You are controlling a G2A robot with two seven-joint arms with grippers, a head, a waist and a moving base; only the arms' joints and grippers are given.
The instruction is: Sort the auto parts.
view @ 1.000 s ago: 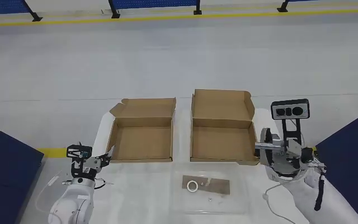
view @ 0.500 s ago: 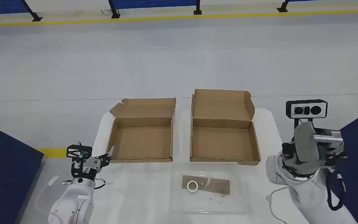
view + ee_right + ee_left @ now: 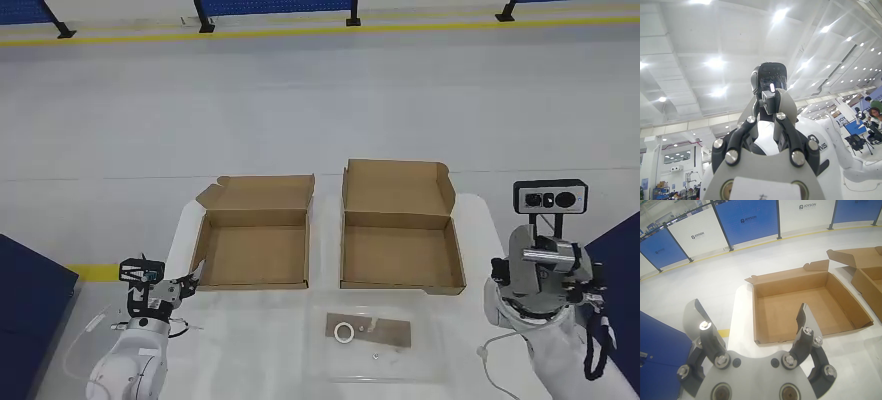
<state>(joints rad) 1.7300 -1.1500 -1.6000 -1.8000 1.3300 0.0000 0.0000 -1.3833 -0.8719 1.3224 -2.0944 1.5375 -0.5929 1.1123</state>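
Two empty cartons mid-frame: left carton (image 3: 253, 253), right carton (image 3: 400, 255). Ring (image 3: 344, 333) in tray (image 3: 400, 365), lower centre. Left hand (image 3: 749, 305) wide open, empty; right hand (image 3: 769, 94) closed on a metal part. Risk: thin ring slipping once pinched.

On the surface (image 3: 250, 335), the left box (image 3: 255, 255) and the right box (image 3: 400, 255) stand side by side toward the far edge, slightly apart. Before them, at the middle of the near edge, a tray (image 3: 428, 372) holds a flat strip (image 3: 388, 331) with a ring (image 3: 344, 332) on its left end.

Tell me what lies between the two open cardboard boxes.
Only a narrow bare strip of white table separates the left box from the right box, seen in the top view.
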